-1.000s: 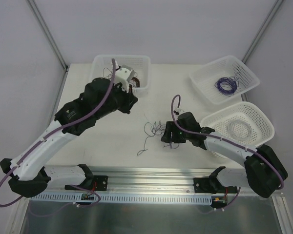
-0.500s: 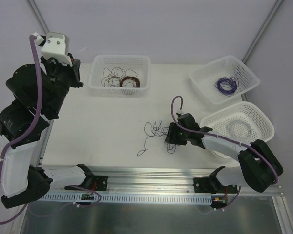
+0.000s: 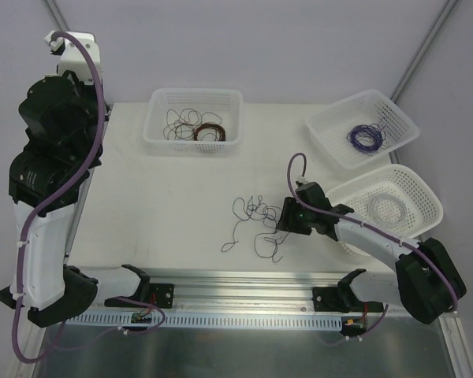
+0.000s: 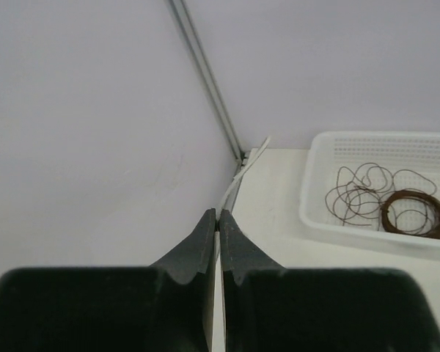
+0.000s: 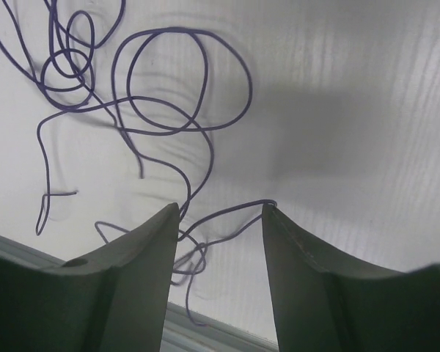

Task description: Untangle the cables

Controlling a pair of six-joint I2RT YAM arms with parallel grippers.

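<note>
Table [image 3: 181, 189]: three baskets [image 3: 193, 143] [image 3: 327, 150] [image 3: 410, 189], one cables [image 3: 256, 213] clump; left fingers [image 4: 202, 242] pinching a thin white strand, right fingers [image 5: 147, 249] parted

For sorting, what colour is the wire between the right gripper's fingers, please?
Purple wire; best in right wrist view.

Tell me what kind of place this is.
Probably a robotics lab workcell: left arm and right arm bolted along a rail at a white table, metal-framed blank walls, and plastic baskets of wire coils.
</note>
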